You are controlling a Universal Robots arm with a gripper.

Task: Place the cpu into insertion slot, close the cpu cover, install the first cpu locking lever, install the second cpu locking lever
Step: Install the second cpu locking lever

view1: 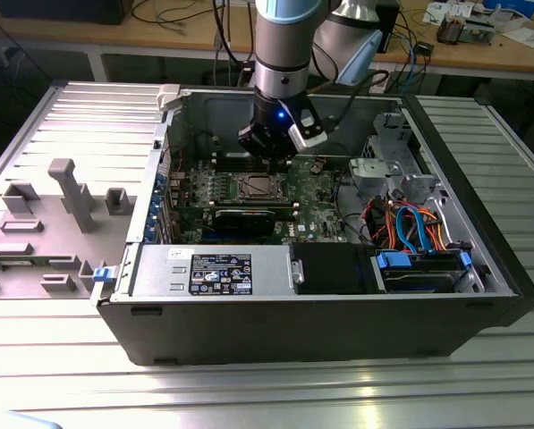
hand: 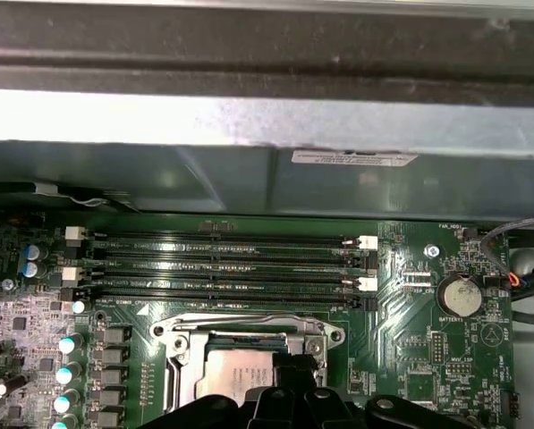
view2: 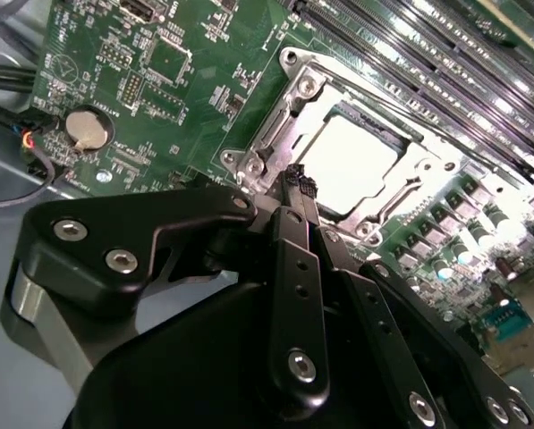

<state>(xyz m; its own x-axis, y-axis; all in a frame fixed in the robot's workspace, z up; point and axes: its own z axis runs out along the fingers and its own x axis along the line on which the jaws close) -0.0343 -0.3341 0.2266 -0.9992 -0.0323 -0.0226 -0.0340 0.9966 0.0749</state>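
Now | fingers (view2: 295,179) clenched above cpu (view2: 351,161) | ribbed metal table (view1: 249,384) | wooden benches (view1: 481,49) behind

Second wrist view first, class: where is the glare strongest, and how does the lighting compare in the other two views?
In the second wrist view, glare washes out the cpu top and the memory slots. In the first wrist view, a bright band runs along the case wall while the cpu looks duller. In the exterior view, the case interior is dim, and a blue light glows on the gripper mount.
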